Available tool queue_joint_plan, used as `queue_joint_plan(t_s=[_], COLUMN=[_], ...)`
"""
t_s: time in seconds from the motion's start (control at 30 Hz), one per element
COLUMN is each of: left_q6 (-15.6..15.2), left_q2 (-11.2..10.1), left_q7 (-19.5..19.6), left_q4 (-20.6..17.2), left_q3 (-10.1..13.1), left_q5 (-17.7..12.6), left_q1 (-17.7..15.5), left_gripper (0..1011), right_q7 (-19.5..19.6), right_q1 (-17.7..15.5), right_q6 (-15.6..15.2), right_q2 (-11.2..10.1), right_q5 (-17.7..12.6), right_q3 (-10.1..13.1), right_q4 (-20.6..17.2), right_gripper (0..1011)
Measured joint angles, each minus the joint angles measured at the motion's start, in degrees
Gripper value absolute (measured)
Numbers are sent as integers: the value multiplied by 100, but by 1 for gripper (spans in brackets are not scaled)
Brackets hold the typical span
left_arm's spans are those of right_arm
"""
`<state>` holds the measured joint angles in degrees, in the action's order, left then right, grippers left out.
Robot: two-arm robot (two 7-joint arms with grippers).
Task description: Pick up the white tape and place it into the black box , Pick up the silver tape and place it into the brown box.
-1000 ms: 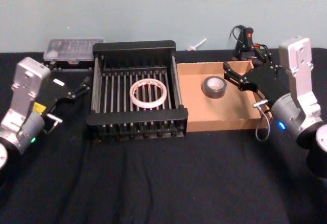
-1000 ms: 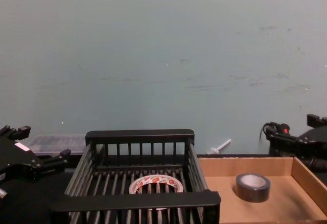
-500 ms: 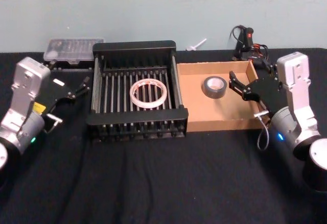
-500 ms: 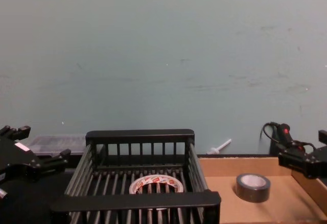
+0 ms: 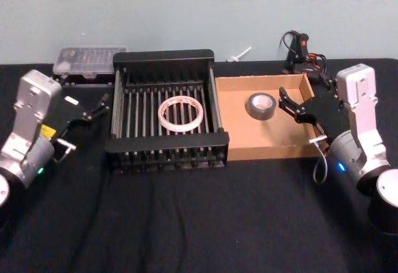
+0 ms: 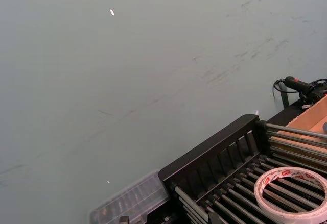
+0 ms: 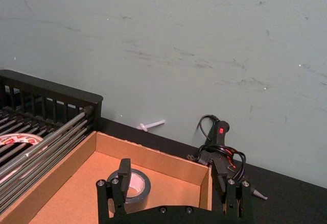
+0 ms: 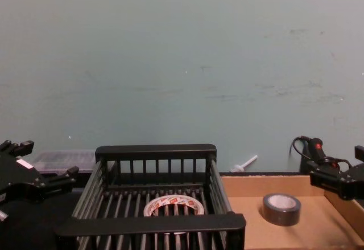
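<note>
The white tape [image 5: 181, 113] is seen lying flat inside the black box [image 5: 165, 148]; the silver tape [image 5: 261, 106] lies flat, core upward, inside the brown box [image 5: 267, 150]. The right gripper [image 5: 293, 105], fingers spread and empty, is positioned at the tray's right wall, with the silver tape at nine o'clock from it, nearer than the left gripper [image 5: 99, 106], also spread, parked at the crate's nine o'clock side. Both placements are judged complete; both arms are at rest.

Red printed marks on the inner ring of the white tape [image 6: 290, 192], too small to read, no other words or numbers readable anywhere
</note>
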<state>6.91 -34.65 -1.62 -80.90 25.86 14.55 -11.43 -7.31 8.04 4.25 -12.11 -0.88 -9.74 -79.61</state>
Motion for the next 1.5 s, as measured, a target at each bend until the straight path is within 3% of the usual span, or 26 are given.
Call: queue_joint_plan(t_s=[1.5], left_q6=[0], left_q2=[0], left_q7=[0], left_q4=[0], left_q3=[0], left_q5=[0], left_q1=[0], left_gripper=[1002], right_q7=[-9], right_q1=[0], right_q6=[-1], right_q2=[-8], right_q5=[-23], right_q3=[-5], right_q4=[-8], right_gripper=[1002])
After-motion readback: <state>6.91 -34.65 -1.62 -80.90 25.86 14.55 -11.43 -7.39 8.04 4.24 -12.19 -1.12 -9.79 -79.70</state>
